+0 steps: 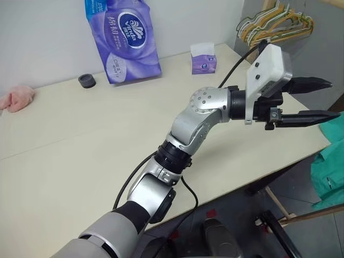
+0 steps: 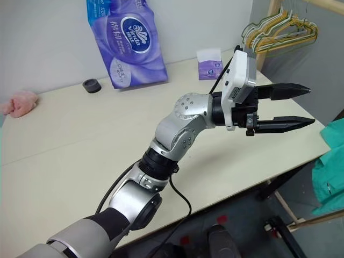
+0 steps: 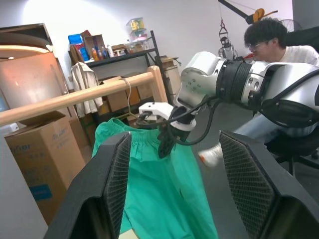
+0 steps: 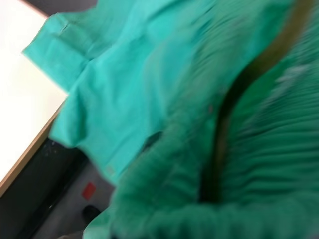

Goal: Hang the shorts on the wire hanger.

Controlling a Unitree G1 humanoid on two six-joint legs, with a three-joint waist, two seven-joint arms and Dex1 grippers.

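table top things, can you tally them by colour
purple: 2, the tissue pack and the small tissue box
pink: 1, the pink cloth
black: 1, the small round black object
total: 4

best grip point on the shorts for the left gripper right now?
Probably the gathered waistband of the shorts, next to the right gripper. It is bunched near the wooden rail while the legs hang loose. The left gripper, jaws open, already faces it: come straight in.
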